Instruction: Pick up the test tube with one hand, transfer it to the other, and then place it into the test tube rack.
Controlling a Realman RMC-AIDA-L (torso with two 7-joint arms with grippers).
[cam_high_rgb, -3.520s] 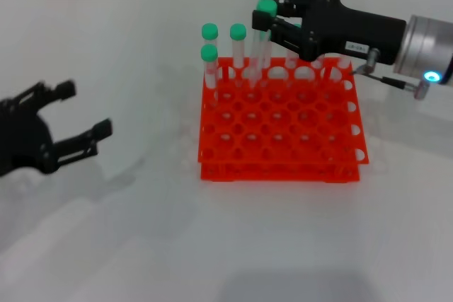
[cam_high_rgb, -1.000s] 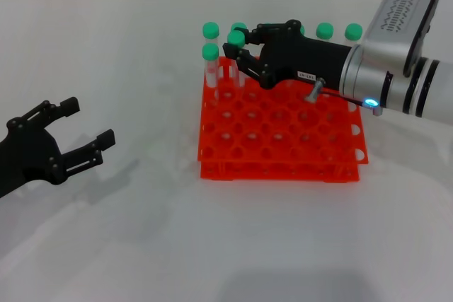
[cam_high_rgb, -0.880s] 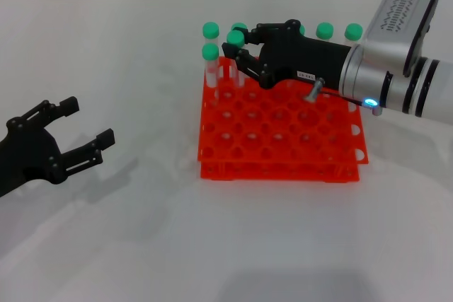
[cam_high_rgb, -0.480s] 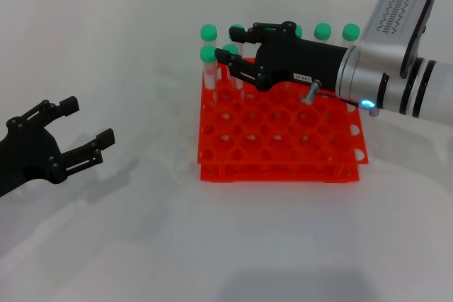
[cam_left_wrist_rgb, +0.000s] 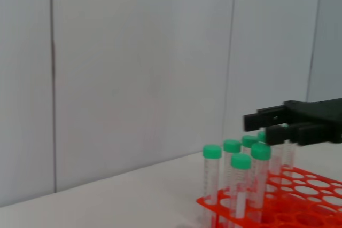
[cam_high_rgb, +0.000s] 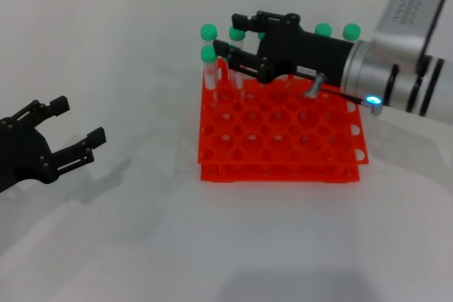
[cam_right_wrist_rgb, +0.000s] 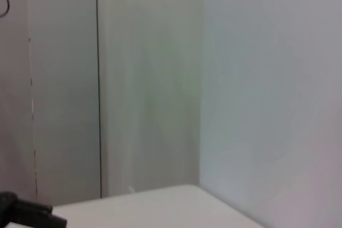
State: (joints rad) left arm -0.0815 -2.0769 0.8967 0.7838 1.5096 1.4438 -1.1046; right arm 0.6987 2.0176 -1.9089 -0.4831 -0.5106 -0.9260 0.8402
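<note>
The orange-red test tube rack stands at the table's middle, with several green-capped tubes in its back and left holes. The test tube stands upright in the rack's second row near the back-left corner; in the head view the right gripper's lower finger hides most of it. My right gripper, black with a white label, hovers open just above those caps and holds nothing; it also shows in the left wrist view. My left gripper is open and empty, low at the far left of the table.
Two more green caps stand along the rack's back row at the right. The rack also shows in the left wrist view. The white table spreads around it, with a white panelled wall behind.
My right gripper has moved down and drawn back off the tube, which stays standing in the rack. My left gripper has drifted slightly left.
</note>
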